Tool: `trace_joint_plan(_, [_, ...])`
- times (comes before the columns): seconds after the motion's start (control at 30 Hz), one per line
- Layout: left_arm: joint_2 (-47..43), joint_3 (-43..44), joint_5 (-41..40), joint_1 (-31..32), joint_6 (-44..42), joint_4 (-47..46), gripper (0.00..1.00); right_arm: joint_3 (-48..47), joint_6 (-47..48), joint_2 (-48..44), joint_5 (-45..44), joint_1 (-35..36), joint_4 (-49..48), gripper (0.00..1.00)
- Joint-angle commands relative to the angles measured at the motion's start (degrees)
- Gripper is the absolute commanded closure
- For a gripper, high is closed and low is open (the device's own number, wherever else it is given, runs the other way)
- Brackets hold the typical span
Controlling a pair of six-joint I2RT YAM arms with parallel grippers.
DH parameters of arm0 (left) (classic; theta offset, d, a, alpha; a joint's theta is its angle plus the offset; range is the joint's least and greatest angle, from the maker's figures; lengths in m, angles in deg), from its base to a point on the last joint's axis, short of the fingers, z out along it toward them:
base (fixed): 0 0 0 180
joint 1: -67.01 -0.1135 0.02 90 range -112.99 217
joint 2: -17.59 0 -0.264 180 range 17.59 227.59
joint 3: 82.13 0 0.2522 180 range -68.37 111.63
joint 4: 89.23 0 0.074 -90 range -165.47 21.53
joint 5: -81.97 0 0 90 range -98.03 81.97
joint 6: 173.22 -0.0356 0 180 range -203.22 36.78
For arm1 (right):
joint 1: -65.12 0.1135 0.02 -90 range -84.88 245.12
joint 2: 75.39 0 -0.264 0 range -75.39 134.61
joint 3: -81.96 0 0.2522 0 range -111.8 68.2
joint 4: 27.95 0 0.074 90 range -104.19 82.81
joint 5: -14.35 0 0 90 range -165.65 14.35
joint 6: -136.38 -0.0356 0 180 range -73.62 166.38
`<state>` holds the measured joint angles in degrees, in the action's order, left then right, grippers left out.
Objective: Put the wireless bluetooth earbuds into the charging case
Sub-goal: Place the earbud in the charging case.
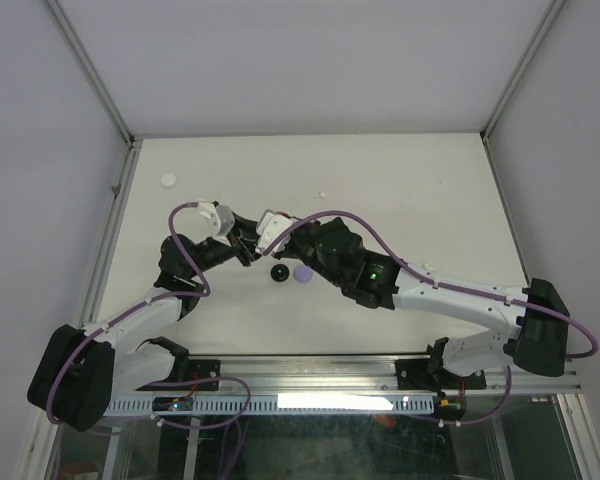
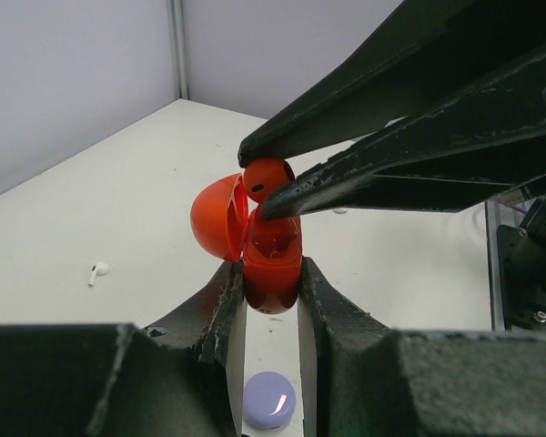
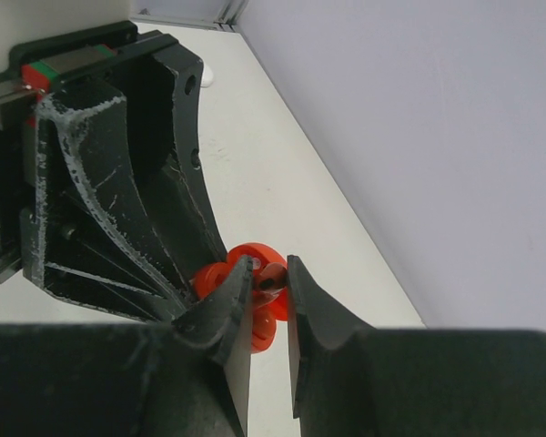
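Top view of a white bench (image 1: 400, 180) with two robot arms meeting just left of its middle. A small red charging case (image 2: 273, 269) is clamped by its lower half in the left jaws and held off the bench, with its round lid (image 2: 215, 218) swung open to the left. Just above the open body, a red earbud (image 2: 267, 177) is pinched between the tips of the right jaws, which are closed tightly on it. The earbud is seen at the mouth of the case. Whether it already touches the inside cannot be told.

On the bench below lie a lavender round case (image 2: 269, 401) and, just left of it, a black round object (image 1: 278, 273). A loose white earbud (image 2: 96, 270) lies well apart, farther back.

The step in hand appears to be the seating of the red earbud in its well. The next move probably calls for a short, straight push down with the earbud lined up over its socket. The case should be gripped firmly throughout, and the right jaws parted only once the earbud is seated.
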<state>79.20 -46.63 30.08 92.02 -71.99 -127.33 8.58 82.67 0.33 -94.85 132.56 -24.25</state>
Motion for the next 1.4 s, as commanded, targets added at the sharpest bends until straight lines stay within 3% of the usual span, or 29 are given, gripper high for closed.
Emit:
trace_joint_plan(0.0, [-1.2,2.1,0.8,-0.5,0.9,-3.2,1.00,-0.1,-0.8,-1.2,1.8,0.4,-1.6,0.85])
trace_joint_plan(0.73, [-1.2,2.0,-5.3,-0.5,2.8,-1.6,1.00,0.0,-3.2,-3.4,2.7,1.0,3.1,0.83])
trace_joint_plan(1.37, [-1.0,1.9,-5.6,-0.5,1.5,-1.4,1.00,-3.5,-4.3,-0.8,-0.3,1.2,6.9,0.83])
